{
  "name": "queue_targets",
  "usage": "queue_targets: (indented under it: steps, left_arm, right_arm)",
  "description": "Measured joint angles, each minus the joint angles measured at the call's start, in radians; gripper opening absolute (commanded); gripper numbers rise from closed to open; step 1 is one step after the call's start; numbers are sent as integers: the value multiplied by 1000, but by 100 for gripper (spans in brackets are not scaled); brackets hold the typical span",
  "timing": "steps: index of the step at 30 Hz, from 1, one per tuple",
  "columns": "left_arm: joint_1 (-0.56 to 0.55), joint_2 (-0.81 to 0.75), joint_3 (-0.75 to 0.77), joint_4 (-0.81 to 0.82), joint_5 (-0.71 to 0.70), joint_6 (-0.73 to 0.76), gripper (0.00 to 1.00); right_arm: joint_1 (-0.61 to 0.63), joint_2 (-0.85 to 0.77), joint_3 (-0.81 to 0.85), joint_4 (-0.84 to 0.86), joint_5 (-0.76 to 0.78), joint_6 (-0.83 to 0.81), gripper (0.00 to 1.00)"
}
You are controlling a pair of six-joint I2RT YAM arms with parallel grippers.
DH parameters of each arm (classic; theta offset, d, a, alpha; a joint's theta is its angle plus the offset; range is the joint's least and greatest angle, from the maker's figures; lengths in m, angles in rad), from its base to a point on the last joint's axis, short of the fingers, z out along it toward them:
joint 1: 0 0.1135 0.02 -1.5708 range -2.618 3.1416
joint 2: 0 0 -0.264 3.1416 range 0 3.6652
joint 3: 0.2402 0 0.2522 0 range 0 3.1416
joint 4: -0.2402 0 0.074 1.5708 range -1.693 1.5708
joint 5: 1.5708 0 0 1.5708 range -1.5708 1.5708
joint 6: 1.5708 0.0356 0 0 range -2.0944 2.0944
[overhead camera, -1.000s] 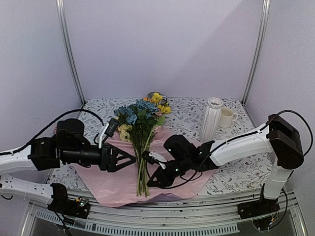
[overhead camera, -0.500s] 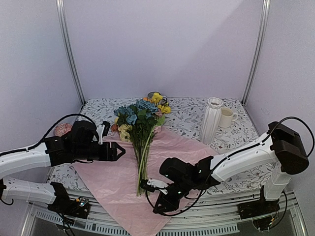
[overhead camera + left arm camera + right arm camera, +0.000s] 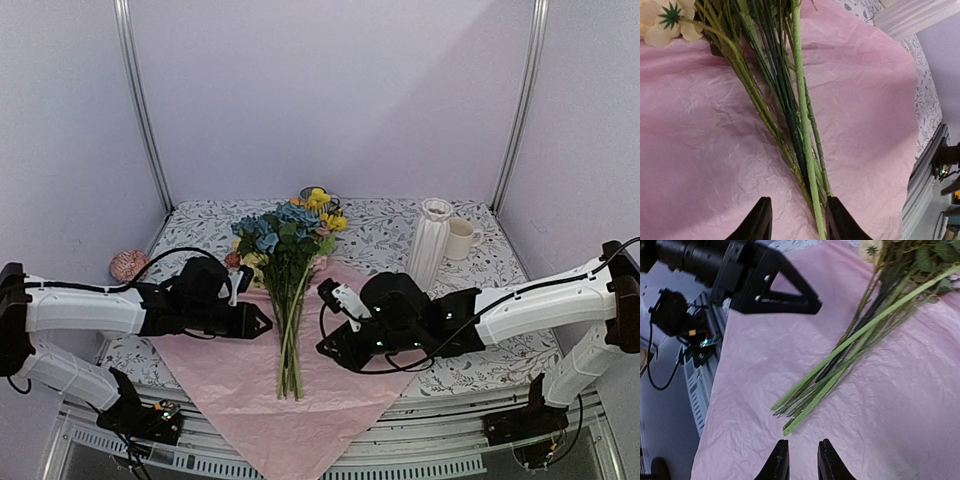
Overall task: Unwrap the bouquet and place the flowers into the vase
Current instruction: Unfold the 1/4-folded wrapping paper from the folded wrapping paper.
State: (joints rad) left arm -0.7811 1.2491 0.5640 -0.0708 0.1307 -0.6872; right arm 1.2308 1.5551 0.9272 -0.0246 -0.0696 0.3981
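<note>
The flowers point(image 3: 288, 285) lie on the opened paper point(image 3: 240, 385) by the desk's point(image 3: 480, 352) front edge, left tool point(image 3: 798, 215) part-open astride their stems (only its wrist view shows that), right tool point(image 3: 801, 460) narrowly parted and empty; closing here may pinch paper too, lifting it toward the back-right vase point(image 3: 430, 243), visible from above.

We're in a robot lab booth: plain lilac walls point(image 3: 330, 100), aluminium frame posts point(image 3: 145, 110), a floral-clothed table point(image 3: 380, 215) on slotted rails point(image 3: 400, 440).

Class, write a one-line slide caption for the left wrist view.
Left tool open around the green stems, which lie on crinkled pink paper.
</note>
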Motion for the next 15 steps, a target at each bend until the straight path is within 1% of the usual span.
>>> queue_targets:
  steps: [4,7,11,15]
  left_arm:
    - [-2,93,19,28,7,5,39]
    - [-7,155,55,32,-1,9,37]
    - [-20,231,101,37,-9,22,35]
    - [-40,290,133,35,-4,33,33]
  right_arm:
    - [-7,-32,-41,58,144,94,22]
    - [-7,-50,-71,105,214,150,22]
    - [-7,-58,-95,147,279,194,22]
    - [-7,-58,-97,166,312,210,22]
